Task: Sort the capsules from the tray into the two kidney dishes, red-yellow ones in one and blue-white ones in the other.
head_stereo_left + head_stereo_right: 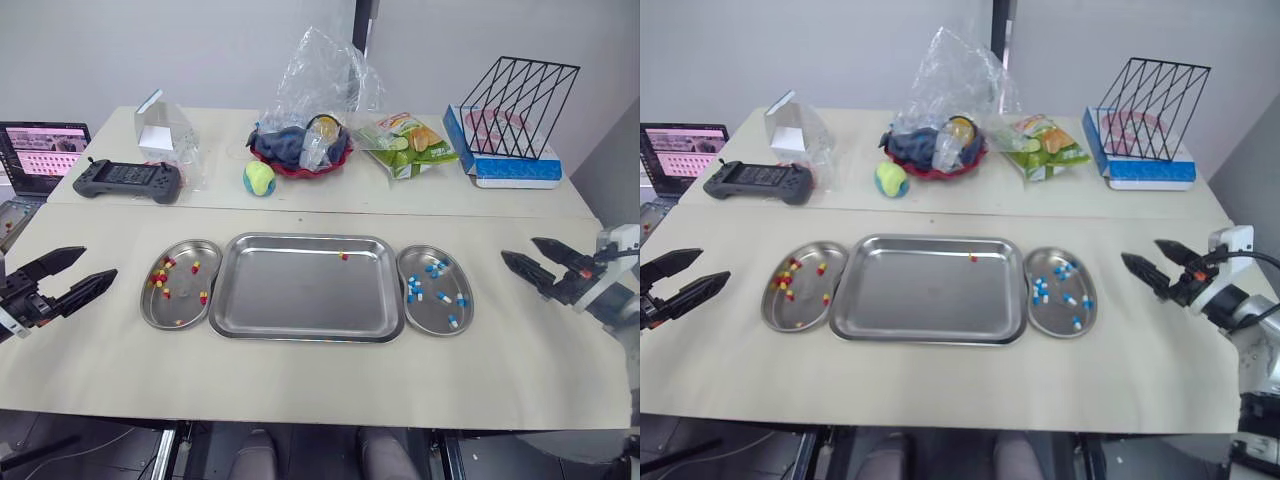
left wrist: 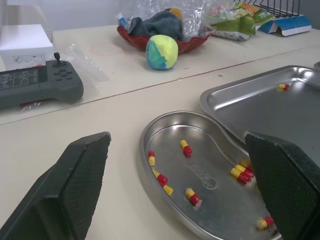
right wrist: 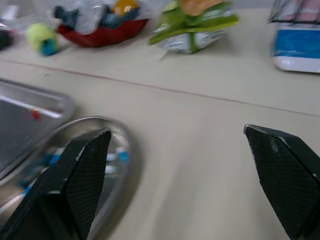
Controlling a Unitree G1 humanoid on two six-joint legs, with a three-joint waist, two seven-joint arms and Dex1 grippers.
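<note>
Red-yellow capsule (image 1: pixel 343 256) on tray (image 1: pixel 295 295), both jaws spread, well apart

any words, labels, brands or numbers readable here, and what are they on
No text here can be read.
laptop screen: page content too small to read.
white box: strip of small print, blurred.
green snack bag: printing too blurred to read.
left kidney dish: stamped mark in its floor, unreadable.

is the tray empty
No, one red-yellow capsule lies in the tray near its far edge.
</note>
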